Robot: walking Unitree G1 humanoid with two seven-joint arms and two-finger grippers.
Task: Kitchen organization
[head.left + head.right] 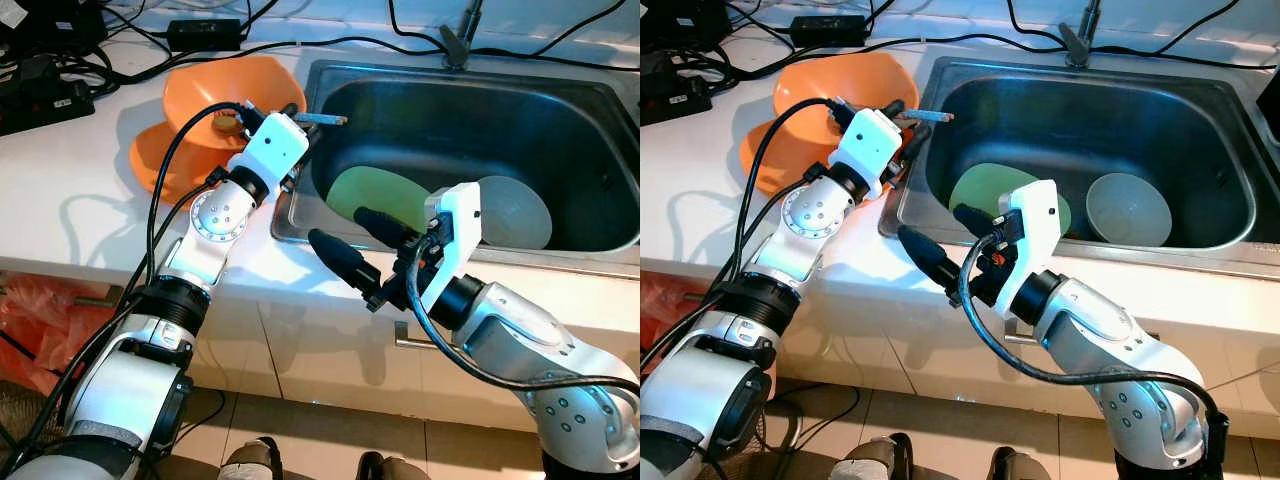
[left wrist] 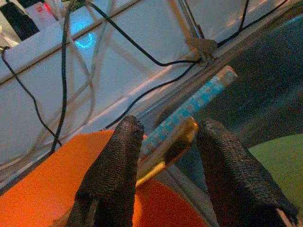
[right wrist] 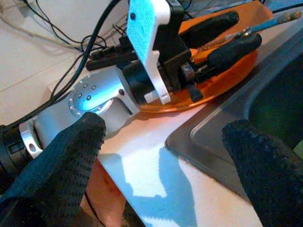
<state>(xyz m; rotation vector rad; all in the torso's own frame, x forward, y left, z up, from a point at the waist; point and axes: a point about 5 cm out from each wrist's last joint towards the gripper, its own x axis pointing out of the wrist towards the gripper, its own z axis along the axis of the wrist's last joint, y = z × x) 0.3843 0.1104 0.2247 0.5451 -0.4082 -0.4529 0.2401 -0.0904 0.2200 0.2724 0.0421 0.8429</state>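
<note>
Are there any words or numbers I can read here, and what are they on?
None can be read.
The black power brick on the counter: no readable label.
The utensil in the left gripper has a blue patterned handle, with no letters that can be made out.
The orange bowls, the green plate and the white bowl in the sink are plain.

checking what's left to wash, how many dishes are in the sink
2: a green plate at the sink's front left, and a grey bowl to its right. The right gripper may hide more.
</note>
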